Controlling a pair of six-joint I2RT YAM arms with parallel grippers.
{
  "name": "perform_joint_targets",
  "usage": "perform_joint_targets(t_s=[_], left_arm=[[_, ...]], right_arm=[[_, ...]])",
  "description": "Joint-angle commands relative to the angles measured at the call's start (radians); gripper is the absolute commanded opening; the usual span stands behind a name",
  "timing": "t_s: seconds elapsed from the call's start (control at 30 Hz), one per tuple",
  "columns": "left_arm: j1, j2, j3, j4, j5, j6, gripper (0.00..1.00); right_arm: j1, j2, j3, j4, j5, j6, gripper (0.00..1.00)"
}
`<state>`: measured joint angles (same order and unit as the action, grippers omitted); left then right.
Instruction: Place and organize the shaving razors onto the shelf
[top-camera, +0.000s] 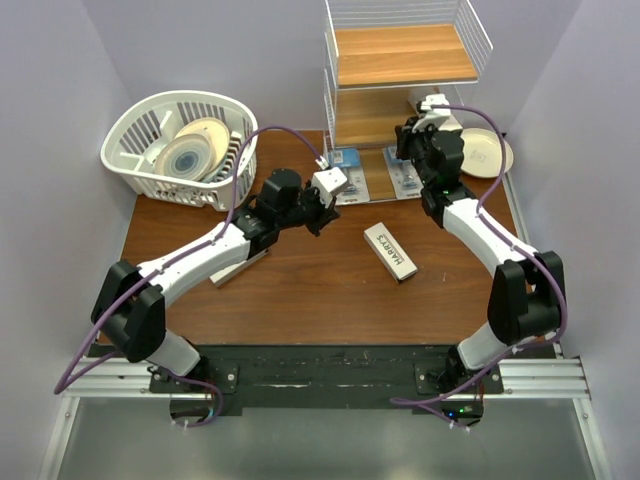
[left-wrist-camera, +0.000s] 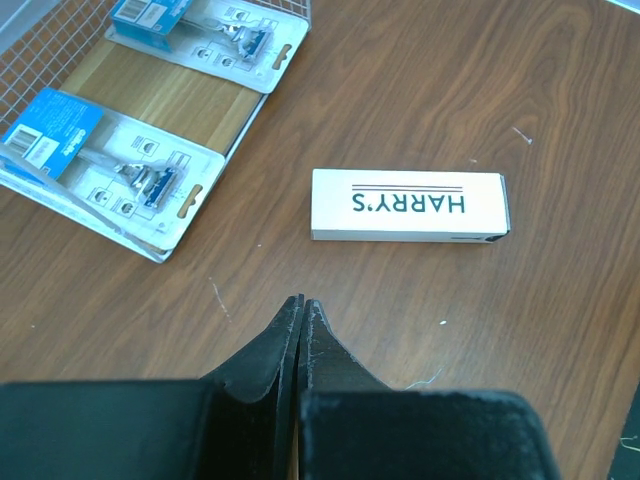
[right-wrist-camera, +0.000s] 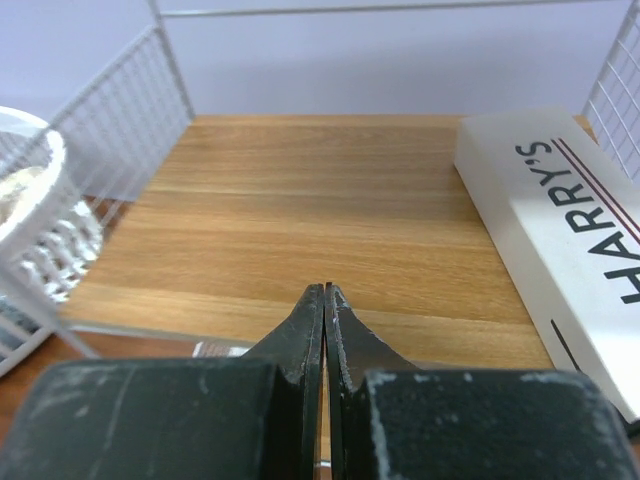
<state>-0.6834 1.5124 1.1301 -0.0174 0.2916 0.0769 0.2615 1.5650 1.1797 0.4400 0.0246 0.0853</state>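
The shelf (top-camera: 400, 55) stands at the back. One white HARRY'S box (top-camera: 390, 250) lies on the table; it also shows in the left wrist view (left-wrist-camera: 405, 205). A second box (right-wrist-camera: 570, 240) lies on a wooden tier (right-wrist-camera: 300, 200), right of my right gripper (right-wrist-camera: 325, 290), which is shut and empty; in the top view this gripper (top-camera: 416, 126) is in front of the shelf. A third box (top-camera: 238, 268) peeks out under my left forearm. Two blister packs (left-wrist-camera: 110, 165) (left-wrist-camera: 215, 35) lie at the shelf's foot. My left gripper (left-wrist-camera: 301, 303) is shut and empty, near the table box.
A white slatted basket (top-camera: 135, 165) with cream plates stands at the back left. Another plate (top-camera: 490, 150) sits right of the shelf. The shelf's wire sides (right-wrist-camera: 130, 110) show on both sides in the right wrist view. Purple walls enclose the table.
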Motion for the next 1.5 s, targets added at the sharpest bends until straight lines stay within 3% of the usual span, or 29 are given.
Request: perform_joint_targets(t_s=[0.0, 0.4, 1.07, 1.47], left_arm=[[-0.004, -0.029, -0.007, 0.033, -0.023, 0.034, 0.0], [-0.005, 0.032, 0.034, 0.043, -0.014, -0.005, 0.0], [-0.016, 0.061, 0.049, 0.043, -0.019, -0.011, 0.01], [-0.016, 0.042, 0.027, 0.042, -0.048, 0.006, 0.01]], right_arm=[[-0.002, 0.041, 0.043, 0.132, 0.097, -0.056, 0.0], [0.001, 0.144, 0.069, 0.19, 0.221, -0.285, 0.0], [-0.033, 0.316, 0.222, 0.14, 0.423, -0.237, 0.0], [-0.033, 0.329, 0.244, 0.111, 0.48, -0.251, 0.0]])
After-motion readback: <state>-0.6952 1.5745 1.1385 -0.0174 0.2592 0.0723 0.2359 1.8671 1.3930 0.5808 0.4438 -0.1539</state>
